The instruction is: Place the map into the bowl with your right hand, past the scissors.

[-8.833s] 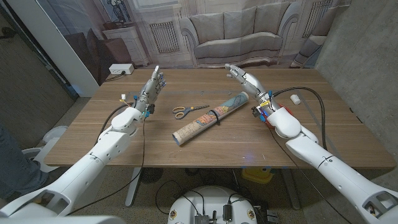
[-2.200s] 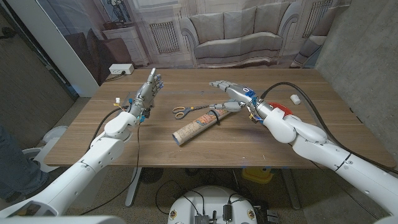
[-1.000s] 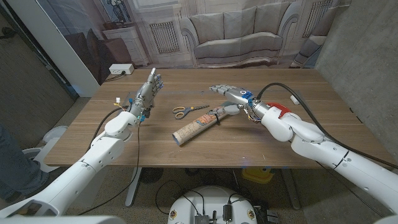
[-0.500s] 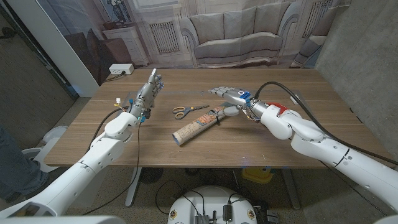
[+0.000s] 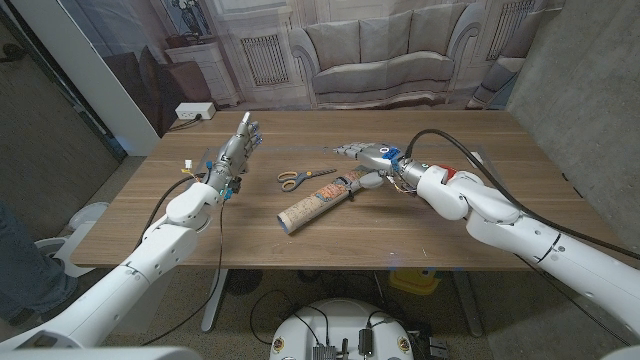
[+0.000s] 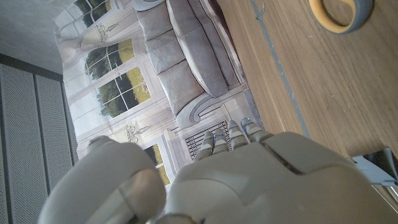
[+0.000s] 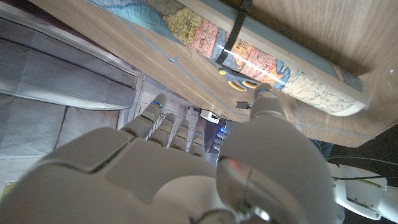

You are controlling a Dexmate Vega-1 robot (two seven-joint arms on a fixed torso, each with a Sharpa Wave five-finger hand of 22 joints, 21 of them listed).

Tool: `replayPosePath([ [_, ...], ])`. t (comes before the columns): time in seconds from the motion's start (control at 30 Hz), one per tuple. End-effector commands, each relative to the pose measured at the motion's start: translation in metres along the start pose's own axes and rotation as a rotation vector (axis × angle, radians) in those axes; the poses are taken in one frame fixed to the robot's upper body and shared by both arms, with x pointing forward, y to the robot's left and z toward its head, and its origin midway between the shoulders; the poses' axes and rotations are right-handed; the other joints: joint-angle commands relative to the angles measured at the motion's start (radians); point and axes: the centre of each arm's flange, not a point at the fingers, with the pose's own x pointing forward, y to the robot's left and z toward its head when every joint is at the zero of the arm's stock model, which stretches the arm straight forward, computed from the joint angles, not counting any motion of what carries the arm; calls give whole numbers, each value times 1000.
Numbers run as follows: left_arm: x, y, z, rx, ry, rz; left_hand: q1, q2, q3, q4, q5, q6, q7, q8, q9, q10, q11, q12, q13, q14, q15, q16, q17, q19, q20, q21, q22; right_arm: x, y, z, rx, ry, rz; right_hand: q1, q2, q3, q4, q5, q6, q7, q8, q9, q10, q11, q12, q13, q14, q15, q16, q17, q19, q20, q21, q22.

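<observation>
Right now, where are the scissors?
In the head view the scissors lie mid-table, just beyond the rolled map, with the right robot hand on their right.

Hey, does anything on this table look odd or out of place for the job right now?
One thing stands out: there's no bowl on the table for the map to go into. The rolled map lies diagonally beside the scissors, with the right robot hand at its far end. Nothing looks spilled or damaged.
</observation>
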Motion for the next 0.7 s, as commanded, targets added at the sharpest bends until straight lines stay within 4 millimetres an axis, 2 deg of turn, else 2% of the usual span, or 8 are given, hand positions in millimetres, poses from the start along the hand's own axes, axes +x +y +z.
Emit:
replayPosePath([
  [0.03,-2,0,-1,-4,-6,5,2,5,-7,3,2,4,1,1,2,0,2,-3,5,-6,-2,-2,5,-4,-26,-1,3,7,0,0,-41,-13,50,9,2,0,-7,6,-4,-2,2,2,3,6,8,1,4,-37,4,3,4,-80,-3,6],
  [0.17,-2,1,-1,-5,-8,6,2,6,-7,3,2,4,0,1,2,0,3,-3,5,-7,-2,-2,5,-5,-26,-2,3,10,2,0,-56,-21,66,10,1,-1,-6,5,-5,0,3,2,3,10,9,2,-7,-41,1,4,-3,-85,-9,6],
  [0.27,-2,1,-1,-7,-9,7,2,6,-8,3,2,4,0,1,2,0,3,-3,5,-7,-2,-2,5,-5,-26,-1,3,12,3,1,-80,-29,73,11,-1,-1,-4,5,0,-6,7,2,12,4,14,1,-7,-48,2,4,-2,-93,-12,7],
  [0.7,-3,3,0,-5,-16,16,3,7,-10,3,2,4,0,1,2,0,2,-3,5,-7,-2,-2,5,-4,-26,-1,3,21,7,0,-119,-40,109,12,-4,-3,0,3,2,-9,9,1,15,-12,15,1,-14,-50,2,5,-4,-96,-21,7],
])
